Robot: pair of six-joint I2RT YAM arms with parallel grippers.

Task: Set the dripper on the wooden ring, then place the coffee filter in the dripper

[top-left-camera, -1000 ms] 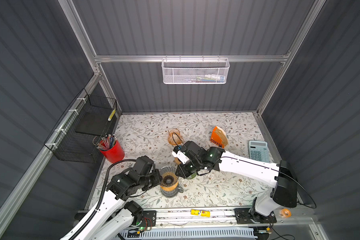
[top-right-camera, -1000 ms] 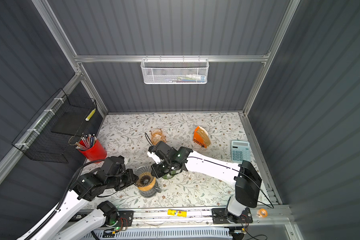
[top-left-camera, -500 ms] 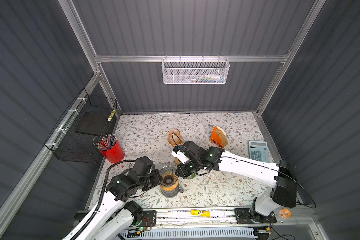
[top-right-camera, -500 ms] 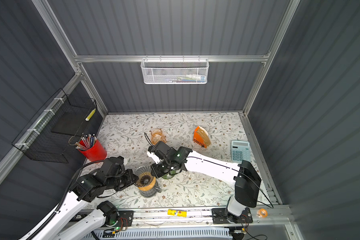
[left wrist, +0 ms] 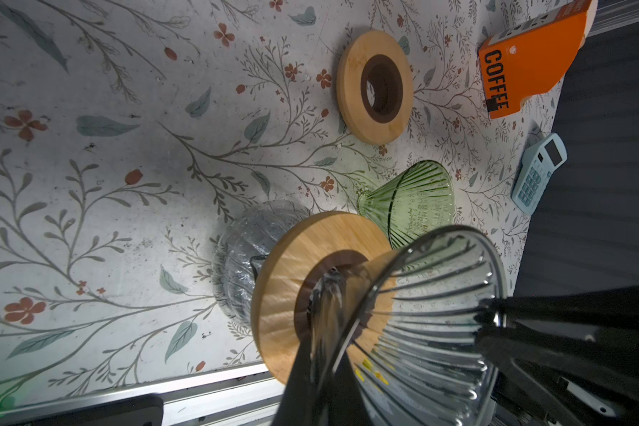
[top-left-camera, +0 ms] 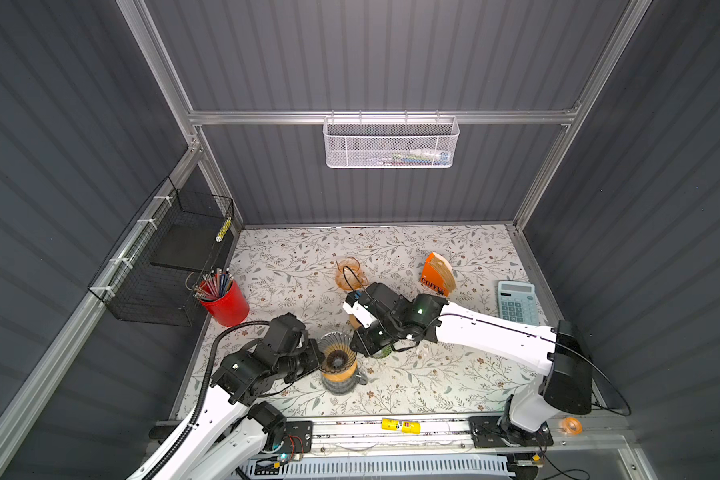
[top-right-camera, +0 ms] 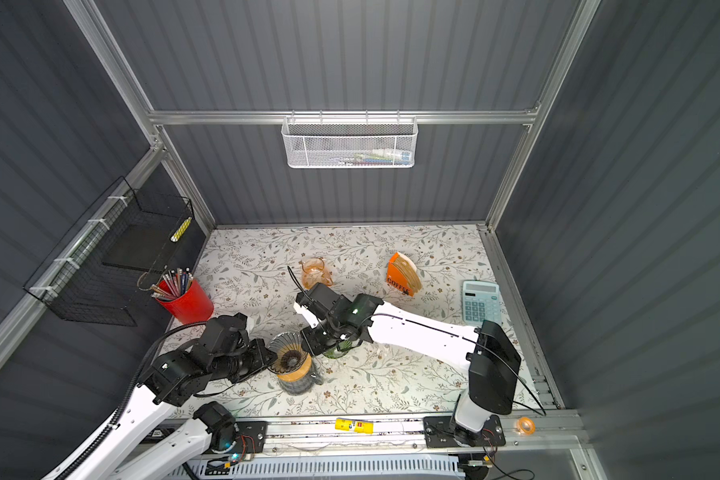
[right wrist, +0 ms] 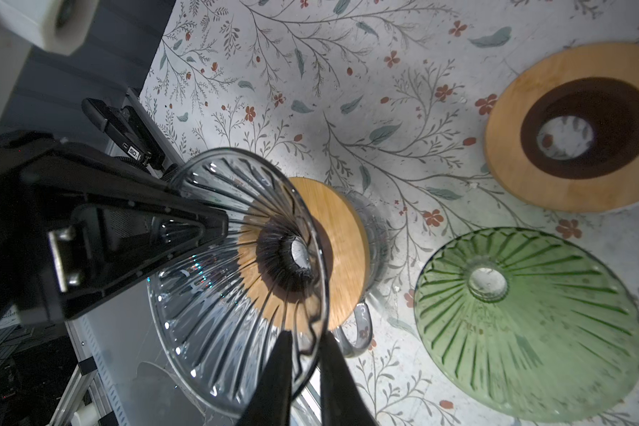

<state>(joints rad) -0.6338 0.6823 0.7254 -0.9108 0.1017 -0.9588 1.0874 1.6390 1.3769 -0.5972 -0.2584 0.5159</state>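
A clear ribbed glass dripper [top-left-camera: 336, 360] [top-right-camera: 289, 357] sits in a wooden collar on a glass carafe near the table's front edge. My left gripper [top-left-camera: 319, 358] [left wrist: 323, 354] is shut on its rim from the left. From the opposite side my right gripper [top-left-camera: 356, 353] [right wrist: 306, 343] is shut on the rim, one finger inside the cone and one outside. The dripper [left wrist: 432, 313] [right wrist: 237, 239] holds nothing. Brown paper coffee filters stand in an orange COFFEE box [top-left-camera: 437, 274] [top-right-camera: 404, 274] at the back right, away from both grippers.
A green glass dripper [right wrist: 528, 357] [left wrist: 410, 203] stands upright beside the right gripper, with a loose wooden ring [right wrist: 510, 155] [left wrist: 351, 88] behind it. Elsewhere are an orange glass jug [top-left-camera: 350, 274], a red pencil cup [top-left-camera: 225, 301] and a calculator [top-left-camera: 516, 301].
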